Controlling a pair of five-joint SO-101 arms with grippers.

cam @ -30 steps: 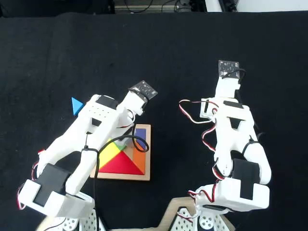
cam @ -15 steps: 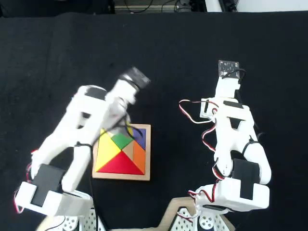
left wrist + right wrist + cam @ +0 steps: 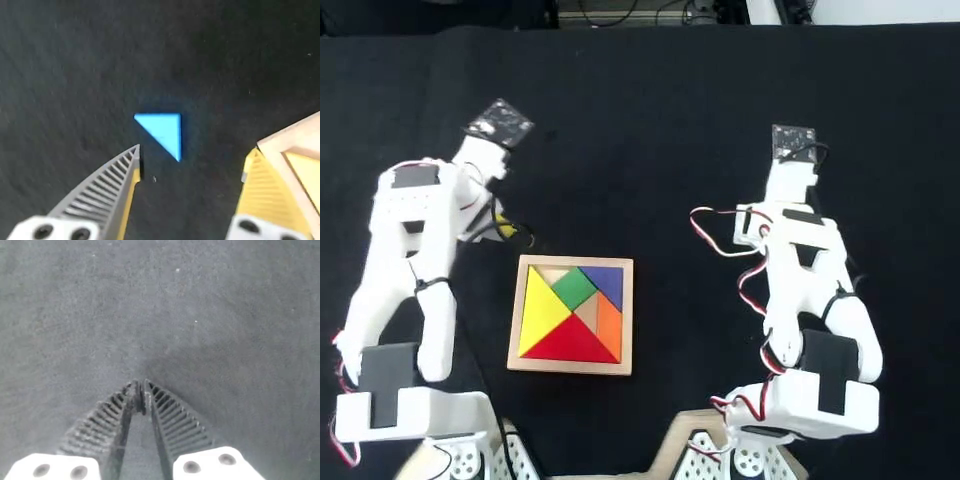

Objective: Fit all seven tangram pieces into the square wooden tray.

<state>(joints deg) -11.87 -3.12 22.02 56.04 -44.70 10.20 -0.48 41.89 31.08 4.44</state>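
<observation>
Square wooden tray [image 3: 629, 330]: lies flat on the black table [image 3: 670, 100], toward the near edge between your two arms. It holds a yellow triangle [image 3: 540, 310], red triangle [image 3: 570, 346], green piece [image 3: 575, 288], dark blue piece [image 3: 611, 281] and orange piece [image 3: 609, 326]. Bare wood shows at its far left corner and centre.

Blue triangle [image 3: 162, 132]: loose on the table, near that corner, apart from it.

Left gripper [image 3: 194, 155]: spread wide and empty, with the triangle just ahead of its tips.

Right gripper [image 3: 140, 390]: closed on nothing, over bare table, well apart.

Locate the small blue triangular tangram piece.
The blue triangle lies on the black cloth in the left wrist view, just ahead of the open left end effector, outside the square wooden tray.
</observation>
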